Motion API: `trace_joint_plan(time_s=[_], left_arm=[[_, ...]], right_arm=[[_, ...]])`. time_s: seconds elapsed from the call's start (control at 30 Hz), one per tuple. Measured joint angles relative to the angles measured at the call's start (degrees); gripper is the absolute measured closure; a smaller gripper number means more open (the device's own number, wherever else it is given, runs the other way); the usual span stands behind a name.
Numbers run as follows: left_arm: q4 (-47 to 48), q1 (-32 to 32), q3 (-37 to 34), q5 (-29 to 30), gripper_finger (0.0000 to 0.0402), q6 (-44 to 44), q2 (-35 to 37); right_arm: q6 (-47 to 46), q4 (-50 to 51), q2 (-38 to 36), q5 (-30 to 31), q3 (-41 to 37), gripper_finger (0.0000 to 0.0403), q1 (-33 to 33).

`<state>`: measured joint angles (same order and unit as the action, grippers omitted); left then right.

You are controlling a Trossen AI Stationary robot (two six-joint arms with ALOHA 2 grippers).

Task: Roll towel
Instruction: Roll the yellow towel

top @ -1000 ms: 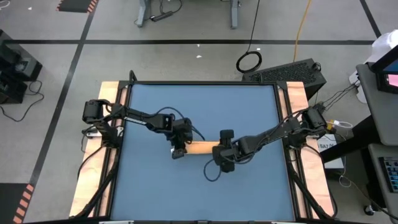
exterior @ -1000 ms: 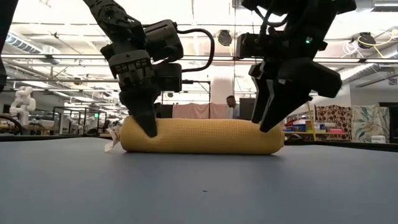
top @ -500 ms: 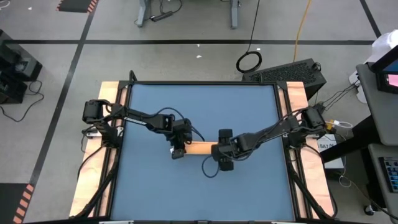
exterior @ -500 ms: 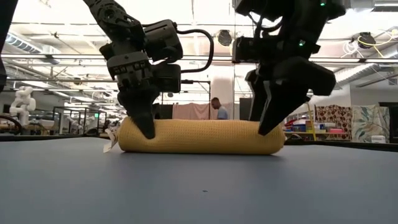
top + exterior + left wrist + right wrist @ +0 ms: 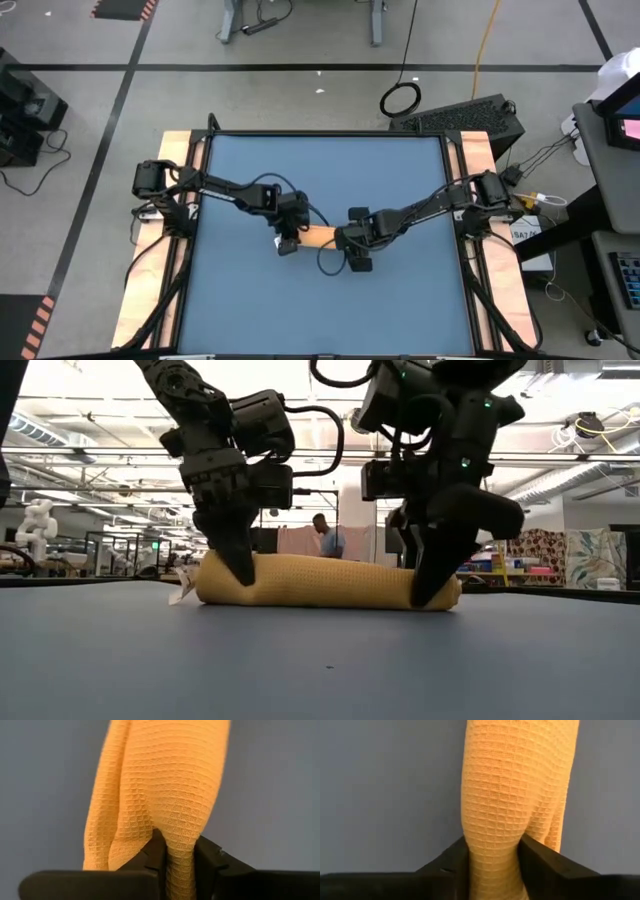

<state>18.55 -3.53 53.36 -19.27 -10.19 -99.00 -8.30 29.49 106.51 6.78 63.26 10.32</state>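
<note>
towel lies rolled near the table's middle; you see left gripper and right gripper each pinching one end, probably to keep the roll tight.

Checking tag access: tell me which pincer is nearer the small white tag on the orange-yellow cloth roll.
Left. The left pincer clamps the rolled orange-yellow towel beside its small white tag; the right pincer clamps the opposite end.
</note>
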Motion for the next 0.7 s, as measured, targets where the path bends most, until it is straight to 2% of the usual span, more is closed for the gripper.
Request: trace_joint_plan(time_s=[0.13, 0.33, 0.43, 0.53, 0.7], left_arm=[[0.1, 0.6, 0.0, 5.3, 0.0311, 0.0, 0.0], [1.9, 1.4, 0.0, 6.9, 0.0214, 0.0, 2.0], [4.8, 1.4, 0.0, 8.5, 0.0166, 0.4, 4.8], [7.8, 1.4, 0.0, 10.1, 0.0131, 2.8, 8.8], [5.8, 2.9, 0.0, 11.4, 0.0113, 1.6, 14.0]], right_arm=[[1.2, 0.0, -0.4, -6.1, 0.0, 0.0298, -3.0], [3.7, -0.4, -0.4, -18.5, 0.0, 0.034, -8.9], [5.1, -0.8, -0.2, -24.5, -0.1, 0.0347, -11.2], [7.0, -1.1, -0.2, -27.5, -0.1, 0.0349, -12.8], [7.1, -1.0, -0.1, -30.9, -0.2, 0.0349, -14.8]])
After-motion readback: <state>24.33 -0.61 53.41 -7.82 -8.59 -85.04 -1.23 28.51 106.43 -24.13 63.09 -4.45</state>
